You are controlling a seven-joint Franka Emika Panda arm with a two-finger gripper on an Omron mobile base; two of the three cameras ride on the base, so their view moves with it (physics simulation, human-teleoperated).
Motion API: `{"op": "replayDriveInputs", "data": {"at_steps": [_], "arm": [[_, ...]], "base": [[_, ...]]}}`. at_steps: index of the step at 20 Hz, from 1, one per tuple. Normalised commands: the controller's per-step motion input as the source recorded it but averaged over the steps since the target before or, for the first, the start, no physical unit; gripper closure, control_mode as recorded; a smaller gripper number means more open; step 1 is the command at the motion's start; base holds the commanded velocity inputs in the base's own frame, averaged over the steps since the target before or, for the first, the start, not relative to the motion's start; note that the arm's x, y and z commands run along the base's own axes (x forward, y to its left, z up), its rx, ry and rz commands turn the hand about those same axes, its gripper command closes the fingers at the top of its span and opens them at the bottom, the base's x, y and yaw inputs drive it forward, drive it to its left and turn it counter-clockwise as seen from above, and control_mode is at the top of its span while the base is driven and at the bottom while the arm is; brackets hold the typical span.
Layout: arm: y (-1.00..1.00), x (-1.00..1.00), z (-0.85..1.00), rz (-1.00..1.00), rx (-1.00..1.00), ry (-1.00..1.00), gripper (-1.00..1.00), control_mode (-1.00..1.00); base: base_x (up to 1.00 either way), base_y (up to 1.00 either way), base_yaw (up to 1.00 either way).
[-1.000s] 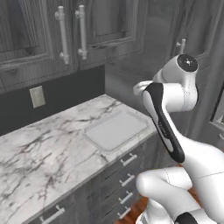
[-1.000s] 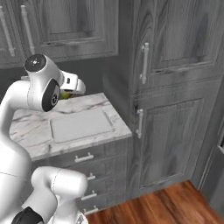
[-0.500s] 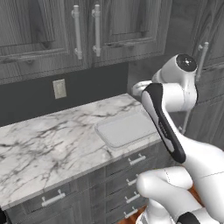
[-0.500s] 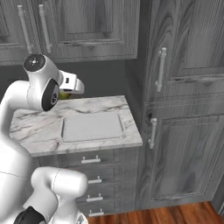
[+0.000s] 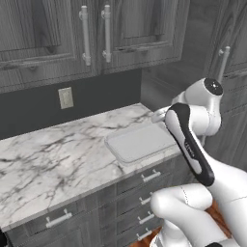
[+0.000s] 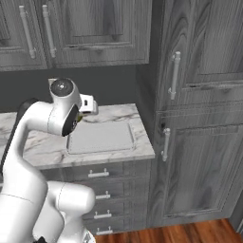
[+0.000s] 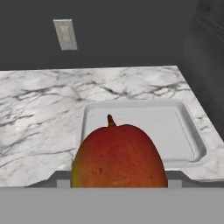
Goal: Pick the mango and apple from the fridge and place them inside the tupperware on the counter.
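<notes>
The mango (image 7: pixel 119 157), red-orange with a yellow-green edge and a short stem, sits right in front of the hand camera. My gripper (image 6: pixel 81 116) is shut on it, and the fruit hides the fingertips. The hand hovers above the near edge of the tupperware (image 7: pixel 144 127), a shallow pale tray with nothing in it. That tupperware (image 5: pixel 140 142) (image 6: pixel 99 137) lies at the right end of the white marble counter (image 5: pixel 48 159) (image 7: pixel 43 100). The apple and the fridge are out of view.
Tall dark wood-grain doors (image 6: pixel 199 118) with bar handles stand right of the counter. Upper cabinets (image 5: pixel 96 34) hang above it, and drawers (image 6: pixel 102 173) sit below. A wall outlet (image 5: pixel 65 97) is on the dark backsplash. Bare marble stretches left of the tray.
The whole picture has shifted, so the base has moved. The counter and the tupperware now sit nearer the middle of the right base view. The arm has come down with the mango.
</notes>
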Motion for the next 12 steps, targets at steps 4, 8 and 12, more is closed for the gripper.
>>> {"op": "replayDriveInputs", "data": {"at_steps": [4,8,12], "arm": [[-0.01,0.31,-0.61,0.11,0.0,0.09,1.0,-1.0],[0.0,0.35,-0.55,0.02,-0.02,0.02,1.0,-1.0],[0.01,0.44,-0.53,0.01,-0.02,0.06,1.0,-1.0]], "base": [[0.0,0.0,0.0],[0.0,0.0,0.0],[0.0,0.0,0.0]]}}
